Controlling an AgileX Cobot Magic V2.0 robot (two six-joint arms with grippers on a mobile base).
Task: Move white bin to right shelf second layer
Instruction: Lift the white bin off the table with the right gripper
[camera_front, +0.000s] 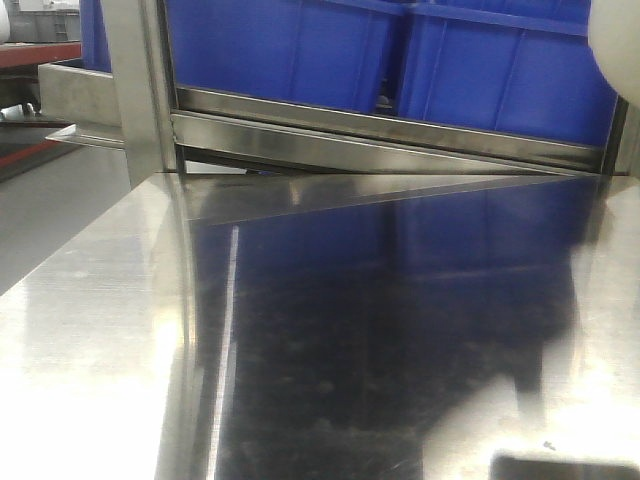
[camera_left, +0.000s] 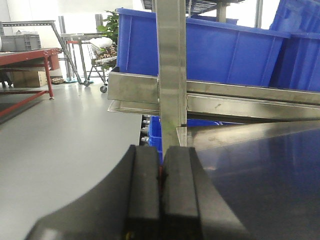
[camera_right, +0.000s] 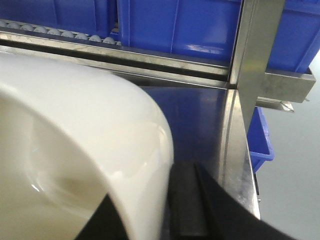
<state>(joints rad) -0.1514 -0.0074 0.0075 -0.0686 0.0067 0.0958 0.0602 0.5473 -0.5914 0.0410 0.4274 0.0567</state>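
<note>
The white bin (camera_right: 75, 115) fills the left of the right wrist view, glossy cream, held above the steel tabletop (camera_right: 200, 112). My right gripper (camera_right: 150, 192) is shut on its wall, one black finger inside the mouth and one outside. A corner of the bin shows at the top right of the front view (camera_front: 618, 40). A lane of white rollers on the shelf level (camera_right: 50, 31) runs just beyond the bin, with blue crates on it. My left gripper (camera_left: 161, 160) is shut and empty, at the table's left edge facing a steel post (camera_left: 171, 65).
Blue crates (camera_front: 300, 50) fill the shelf level behind the tabletop (camera_front: 100, 330). A vertical steel post (camera_right: 252, 55) stands at the right front corner, another at the left (camera_front: 140, 90). More blue crates sit lower (camera_right: 262, 140). Open grey floor (camera_left: 60, 150) lies left of the table.
</note>
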